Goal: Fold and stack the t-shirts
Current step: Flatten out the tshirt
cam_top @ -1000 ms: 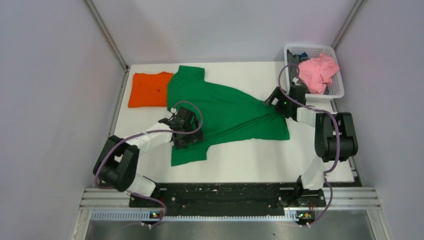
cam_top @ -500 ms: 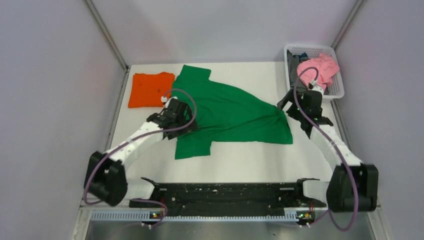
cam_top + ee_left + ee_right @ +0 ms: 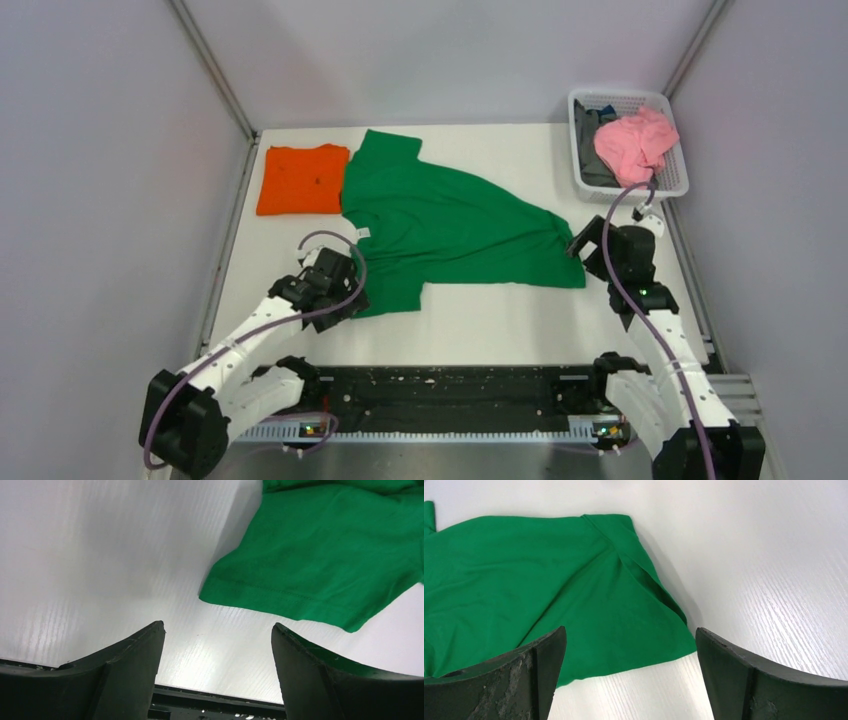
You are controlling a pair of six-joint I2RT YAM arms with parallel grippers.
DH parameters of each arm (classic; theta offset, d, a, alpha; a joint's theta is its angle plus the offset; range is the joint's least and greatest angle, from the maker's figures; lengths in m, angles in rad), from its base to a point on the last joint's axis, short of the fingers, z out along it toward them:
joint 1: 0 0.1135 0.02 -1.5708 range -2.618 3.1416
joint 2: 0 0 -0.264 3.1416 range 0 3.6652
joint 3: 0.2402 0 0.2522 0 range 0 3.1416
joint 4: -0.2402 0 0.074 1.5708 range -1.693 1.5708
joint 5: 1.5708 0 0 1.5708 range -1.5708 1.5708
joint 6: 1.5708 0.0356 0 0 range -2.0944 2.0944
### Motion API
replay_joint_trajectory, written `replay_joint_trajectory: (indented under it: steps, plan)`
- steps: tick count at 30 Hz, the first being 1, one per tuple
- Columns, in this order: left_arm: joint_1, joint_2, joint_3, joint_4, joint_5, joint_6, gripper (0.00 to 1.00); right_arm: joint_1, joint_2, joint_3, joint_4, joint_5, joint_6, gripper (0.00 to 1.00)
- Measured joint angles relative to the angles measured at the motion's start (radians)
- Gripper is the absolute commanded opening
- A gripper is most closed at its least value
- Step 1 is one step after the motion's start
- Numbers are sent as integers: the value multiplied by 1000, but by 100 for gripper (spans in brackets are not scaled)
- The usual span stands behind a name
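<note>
The large green t-shirt point(image 3: 450, 225) lies spread and wrinkled across the middle of the white table. A sleeve of the green t-shirt point(image 3: 320, 555) shows in the left wrist view, and its right hem corner point(image 3: 574, 595) in the right wrist view. The folded orange t-shirt point(image 3: 300, 178) lies at the far left, touching the green one's edge. My left gripper point(image 3: 345, 290) is open and empty, over bare table beside the sleeve point(image 3: 217, 630). My right gripper point(image 3: 590, 240) is open and empty, just off the shirt's right edge point(image 3: 629, 635).
A white basket point(image 3: 672, 185) at the far right corner holds a pink cloth point(image 3: 635, 145) and a dark one. Grey walls close in the table on three sides. The black rail point(image 3: 450, 385) with the arm bases runs along the near edge.
Both grippers have let go of the green shirt and drawn back toward the near edge. The shirt has settled flatter, its right corner now lying loose on the table.
</note>
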Motion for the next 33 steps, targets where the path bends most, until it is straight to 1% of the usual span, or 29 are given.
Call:
replay_joint_trajectory:
  steps: [2,4,7,13,22,26,28,33]
  plan:
    - [0,47,1,10,21,-4,71,0,2,0,-18,2,0,99]
    - [0,110,5,19,34,-8,66,0,11,0,-27,2,0,99]
    - [-1,203,6,45,54,-16,62,0,37,0,-41,0,-1,99]
    - [-5,270,24,82,55,-26,59,0,68,0,-60,-21,-1,98]
    - [-5,330,79,94,12,-26,59,0,61,1,-74,-26,-2,98]
    - [-5,394,106,93,-6,-26,57,0,55,1,-75,-25,-4,99]
    - [-5,420,124,92,-13,-25,53,0,55,1,-76,-25,-5,98]
    - [-5,459,151,88,-22,-23,36,0,55,1,-75,-25,-5,98]
